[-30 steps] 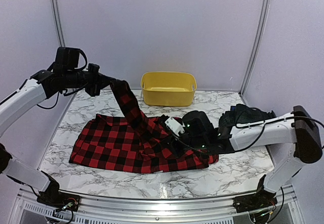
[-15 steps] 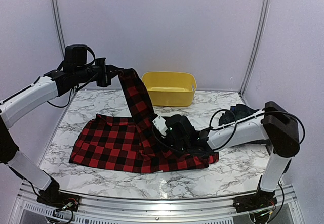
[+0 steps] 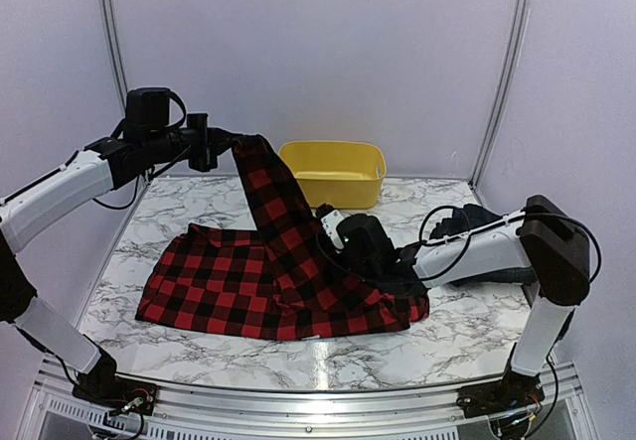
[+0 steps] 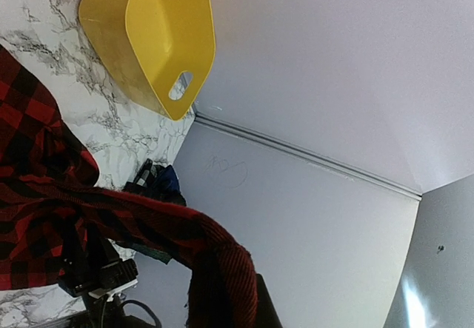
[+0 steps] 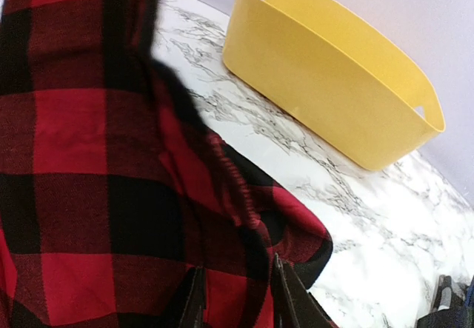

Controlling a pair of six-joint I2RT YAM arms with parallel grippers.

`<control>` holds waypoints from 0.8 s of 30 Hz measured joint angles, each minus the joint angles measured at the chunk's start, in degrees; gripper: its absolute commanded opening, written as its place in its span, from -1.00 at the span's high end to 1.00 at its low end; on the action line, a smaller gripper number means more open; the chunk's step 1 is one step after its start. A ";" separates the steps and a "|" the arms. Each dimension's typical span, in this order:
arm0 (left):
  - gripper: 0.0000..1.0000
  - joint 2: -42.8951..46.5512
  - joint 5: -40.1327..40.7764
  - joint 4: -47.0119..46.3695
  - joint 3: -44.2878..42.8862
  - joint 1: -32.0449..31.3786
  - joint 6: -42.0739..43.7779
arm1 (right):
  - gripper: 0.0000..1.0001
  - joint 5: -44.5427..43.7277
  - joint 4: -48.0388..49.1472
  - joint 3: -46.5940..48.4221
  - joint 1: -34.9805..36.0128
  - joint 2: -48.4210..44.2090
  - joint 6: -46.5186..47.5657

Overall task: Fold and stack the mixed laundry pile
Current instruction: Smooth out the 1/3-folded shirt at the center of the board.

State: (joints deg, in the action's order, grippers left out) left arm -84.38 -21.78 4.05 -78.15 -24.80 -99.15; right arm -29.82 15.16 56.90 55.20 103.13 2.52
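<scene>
A white counter (image 3: 169, 212) with grey marble veining fills the lower half of the top view. A red-and-black checked garment (image 3: 229, 281) lies spread across its middle and lower left, one part rising off the surface. A yellow tub (image 3: 330, 174) stands at the far edge, upper centre. A dark cloth heap (image 3: 487, 220) sits at the right edge, partly hidden.

R tool (image 3: 331, 223) tips buried in checked shirt (image 3: 229, 281) (grip unclear); wrist cam cuts its fingers (image 5: 194, 302) at btm edge. Dark clothes (image 3: 475, 217) mostly behind R arm (image 3: 487, 251).
</scene>
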 measured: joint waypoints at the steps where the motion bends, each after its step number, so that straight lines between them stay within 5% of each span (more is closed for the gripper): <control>1: 1.00 0.00 -0.50 0.02 0.00 0.00 1.86 | 0.32 0.24 -0.20 0.00 -0.39 -0.07 -0.24; 9: 1.00 5.38 -6.97 4.85 7.80 1.51 16.41 | 0.17 4.07 -6.80 -2.89 -1.97 -6.80 -2.05; 15: 1.00 9.16 -8.70 17.31 16.59 3.58 28.59 | 0.17 4.42 -10.75 -3.98 -3.37 -12.90 -4.57; 24: 1.00 13.25 -8.22 30.77 24.24 10.08 43.23 | 0.34 14.75 -17.51 -6.95 -5.60 -14.47 -7.32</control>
State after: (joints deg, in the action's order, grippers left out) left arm -71.13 -30.00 34.83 -53.91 -14.72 -55.92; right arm -15.07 -2.35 49.95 49.60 88.66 -4.80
